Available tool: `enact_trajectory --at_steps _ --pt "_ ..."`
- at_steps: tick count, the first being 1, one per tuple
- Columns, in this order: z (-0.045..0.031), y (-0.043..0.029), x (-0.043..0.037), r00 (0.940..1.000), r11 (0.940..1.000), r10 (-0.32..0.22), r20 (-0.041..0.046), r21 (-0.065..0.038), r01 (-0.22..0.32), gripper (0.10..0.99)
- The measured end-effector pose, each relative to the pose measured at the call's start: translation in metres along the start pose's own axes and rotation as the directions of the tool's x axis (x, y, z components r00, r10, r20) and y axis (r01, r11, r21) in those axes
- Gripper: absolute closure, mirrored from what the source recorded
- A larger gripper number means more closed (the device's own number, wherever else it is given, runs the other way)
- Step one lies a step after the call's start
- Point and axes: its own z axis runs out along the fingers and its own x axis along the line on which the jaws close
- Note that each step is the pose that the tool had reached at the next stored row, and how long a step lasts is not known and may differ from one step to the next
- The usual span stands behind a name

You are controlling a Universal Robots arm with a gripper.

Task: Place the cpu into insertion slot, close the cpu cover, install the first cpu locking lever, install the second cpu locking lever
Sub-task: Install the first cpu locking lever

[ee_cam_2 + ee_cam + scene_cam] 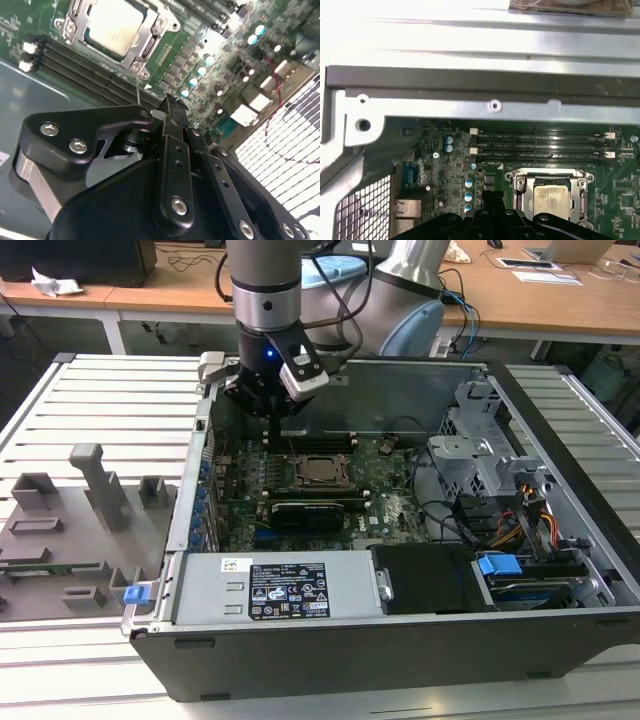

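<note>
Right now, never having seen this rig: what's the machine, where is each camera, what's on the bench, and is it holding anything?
The machine is one robot arm with a claw at its tip. It reaches down into an open computer case that lies on a slatted metal table.

The exterior view comes from a camera off the arm that looks over the whole bench. Both wrist views come from cameras riding on the arm, and they look past the claw at the green motherboard.

On the board, the cpu sits in place with the cpu cover lying flat around it. A grey plastic fixture stands on the table at the exterior view's left of the case.

The claw hangs just above the board near the cpu. I cannot tell whether it grips anything.
</note>
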Motion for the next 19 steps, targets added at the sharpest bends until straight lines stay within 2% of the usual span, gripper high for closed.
enact_trajectory --at_steps 6,13,19 --pt "0.0007 0.0087 -0.0011 1.0 1.0 -0.003 -0.0001 0.0 0.003 0.98" --pt "0.001 0.0091 -0.0033 1.0 1.0 -0.004 -0.0002 0.001 0.004 0.98" --pt "0.0018 0.0088 -0.0115 1.0 1.0 -0.004 -0.0002 0.002 0.004 0.98"
